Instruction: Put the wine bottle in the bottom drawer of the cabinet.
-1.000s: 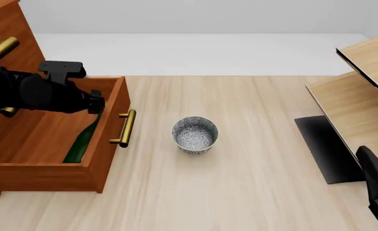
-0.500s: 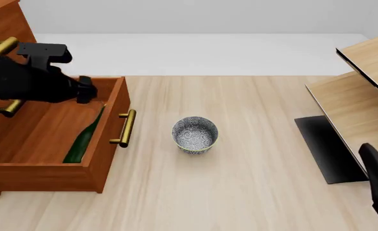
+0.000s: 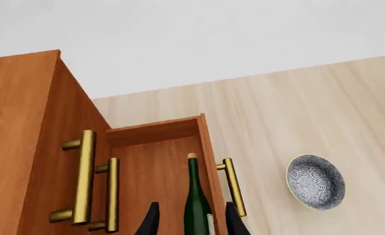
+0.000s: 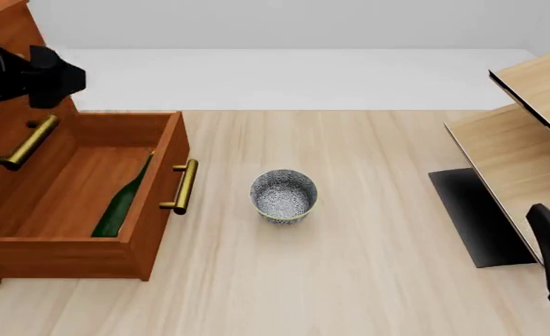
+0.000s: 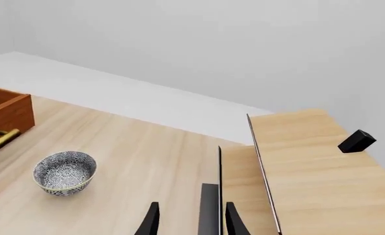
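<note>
Pale wood table (image 4: 369, 266), white wall behind.

Cabinet (image 4: 14, 49): reddish-brown, upper left of front view, brass bar handles on upper fronts.

Bottom drawer (image 4: 79, 189): pulled open at left of front view, brass handle (image 4: 182, 186) on its front.

Wine bottle (image 4: 124, 199): dark green, lying inside bottom drawer along its front wall, neck pointing away from camera; tan cork (image 3: 192, 156) visible in left wrist view.

Bowl (image 4: 283, 196): blue-patterned, frame centre, well apart from drawer.

Shelf unit (image 4: 527, 133): light wood, right edge.

Left gripper (image 3: 191, 223): above bottle in wrist view, fingers spread, holding nothing.

Right gripper (image 5: 191, 223): fingers parted, empty, near shelf unit.
</note>
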